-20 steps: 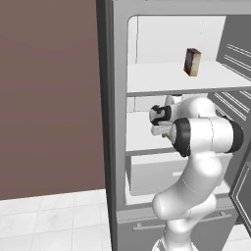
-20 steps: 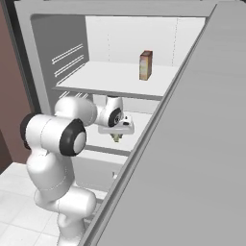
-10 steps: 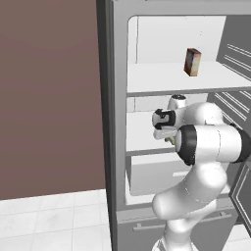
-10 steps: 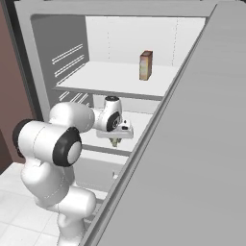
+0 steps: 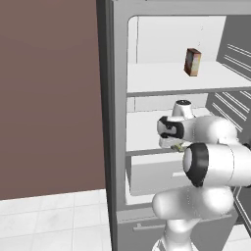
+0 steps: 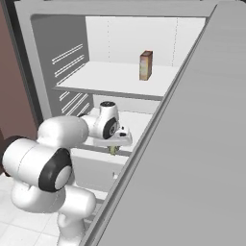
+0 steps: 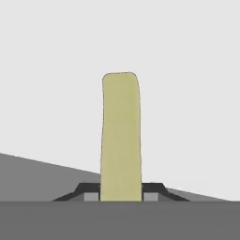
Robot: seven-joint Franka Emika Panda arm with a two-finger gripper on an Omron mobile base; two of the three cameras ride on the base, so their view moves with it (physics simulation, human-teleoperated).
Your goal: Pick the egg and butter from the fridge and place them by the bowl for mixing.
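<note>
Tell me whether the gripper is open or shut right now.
Shut on the butter. In the hand view the pale yellow stick sits clamped between the gripper's two dark finger tips, over the white shelf of the fridge.

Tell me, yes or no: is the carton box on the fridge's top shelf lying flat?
No. The carton box stands upright on the top shelf.

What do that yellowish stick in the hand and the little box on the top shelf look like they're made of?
The stick looks like butter: a pale yellow-olive, matte, soft-edged block. The box looks like printed cardboard: red-brown, flat-sided and dull. The pictures are rendered, so both are guesses.
</note>
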